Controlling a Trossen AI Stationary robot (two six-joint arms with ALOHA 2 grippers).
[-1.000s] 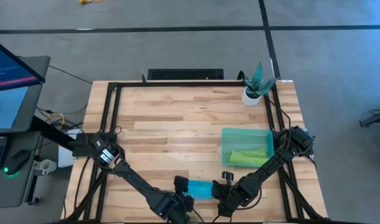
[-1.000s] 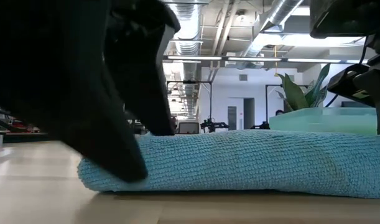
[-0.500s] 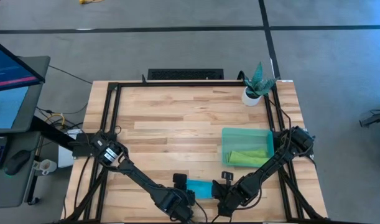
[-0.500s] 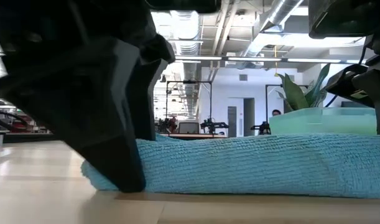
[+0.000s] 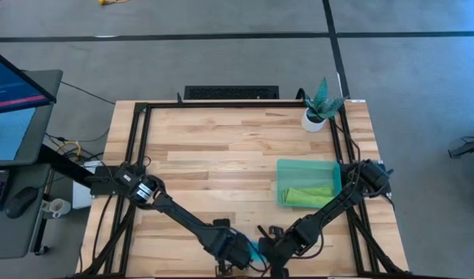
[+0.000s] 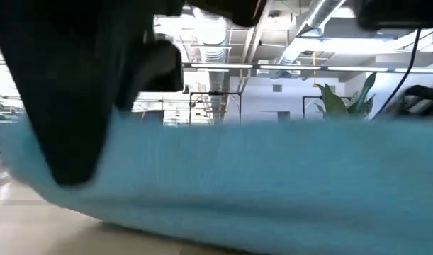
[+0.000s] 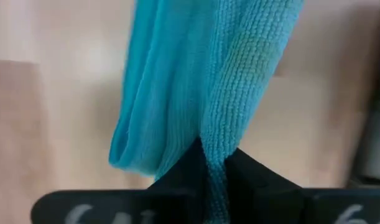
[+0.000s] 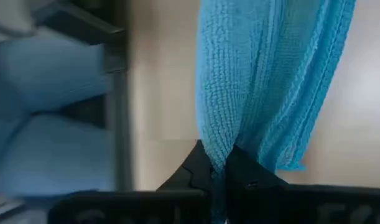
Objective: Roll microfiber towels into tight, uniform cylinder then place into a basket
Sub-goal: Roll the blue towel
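Observation:
The turquoise towel (image 6: 237,177) is bunched into a long roll at the table's near edge. Only a sliver of the towel (image 5: 257,252) shows from above, between my two grippers. My left gripper (image 5: 243,249) is shut on its left end and my right gripper (image 5: 274,246) on its right end. The towel fills the low view, blurred. The lime green towel (image 5: 306,196) lies rolled in the green basket (image 5: 283,167) at the right, resting on the basket's floor. My left gripper pinches a fold of several layers at the towel's left end (image 7: 216,146) between its two fingers. The roll (image 7: 239,74) runs straight away from the fingertips. Whether it is clear of the table, I cannot tell. My right gripper pinches a bunched fold at the towel's right end (image 8: 219,146) between its two fingers. The cloth (image 8: 264,74) stretches away from the fingertips toward the other gripper.
A white plant pot (image 5: 314,118) stands at the far right corner, behind the basket. Black frame rails (image 5: 140,147) run along the table's left and right sides. Bare wood (image 5: 213,163) lies across the middle and far left.
My left gripper has gone a little toward the table's near edge and shut on the towel's left end. My right gripper has shifted a little toward the near edge, still shut. The towel, which lay stretched between them, now shows much shorter from above and larger and blurred in the low view.

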